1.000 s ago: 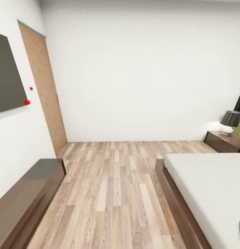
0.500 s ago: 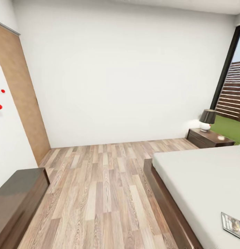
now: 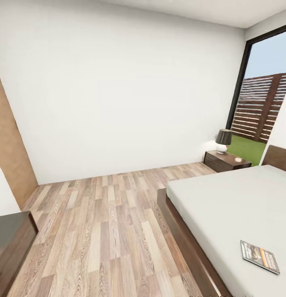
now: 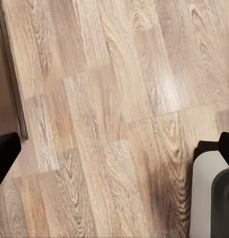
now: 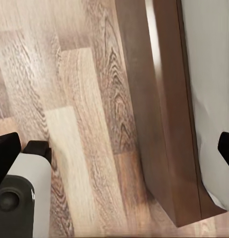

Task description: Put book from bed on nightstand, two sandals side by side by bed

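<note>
So the book (image 3: 259, 257) is lying flat on the bed (image 3: 225, 202), down at about 4 o'clock in the head view, close to the mattress edge nearest the robot. It's a thin paperback, greyish cover with an orange band and a dark picture, sitting a bit skewed to the mattress sides. Being that flat and thin, I'm guessing it's going to need a pinch from the edge rather than a straight top grab.

The mattress is looking plain light grey and smooth, and it's sitting inside a dark-brown wooden frame that's sticking out as a ledge all round. In the right wrist view that frame (image 5: 159, 99) is running alongside the wood-plank floor (image 5: 70, 99), so the right arm is hanging low just beside the bed, probably tucked there for driving.

One nightstand (image 3: 225, 160) is standing at roughly 3 o'clock, beside the headboard, glossy dark top, with a dark-shaded lamp (image 3: 223, 141) and some small pale thing on it. Looks like the obvious drop-off spot, with free space on top.

Left wrist view is mostly floor (image 4: 114, 99) planks, pale and grainy.

Both grippers: I'm only catching black fingertip corners at opposite edges of each wrist view, so both pairs of jaws are looking spread wide and holding nothing.

Can't spot the sandals anywhere yet.
</note>
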Robot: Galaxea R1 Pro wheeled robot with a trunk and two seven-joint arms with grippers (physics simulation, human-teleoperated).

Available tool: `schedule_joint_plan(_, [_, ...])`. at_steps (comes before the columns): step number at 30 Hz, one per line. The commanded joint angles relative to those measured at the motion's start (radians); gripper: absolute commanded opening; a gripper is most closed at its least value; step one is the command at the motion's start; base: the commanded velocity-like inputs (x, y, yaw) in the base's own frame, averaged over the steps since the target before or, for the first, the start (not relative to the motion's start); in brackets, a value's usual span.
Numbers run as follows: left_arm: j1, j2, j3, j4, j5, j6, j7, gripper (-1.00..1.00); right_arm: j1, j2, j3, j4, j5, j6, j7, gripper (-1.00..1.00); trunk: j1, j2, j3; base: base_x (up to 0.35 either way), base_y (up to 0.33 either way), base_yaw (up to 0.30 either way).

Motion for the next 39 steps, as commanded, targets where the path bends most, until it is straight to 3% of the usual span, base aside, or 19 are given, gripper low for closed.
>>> schedule_joint_plan(1, [0.0,0.001,-0.009,-0.001,0.005,-0.002,0.004,1.0,-0.001,0.0,0.008,-0.001,-0.01,0.003,0.003,1.0,0.0,-0.001,-0.001,0.002,0.017,-0.275])
schedule_joint_plan(39, [0.0,0.002,-0.009,-0.001,0.005,-0.002,0.004,1.0,0.004,0.0,0.008,-0.001,-0.01,0.003,0.003,1.0,0.0,-0.001,0.018,0.0,0.071,-0.278])
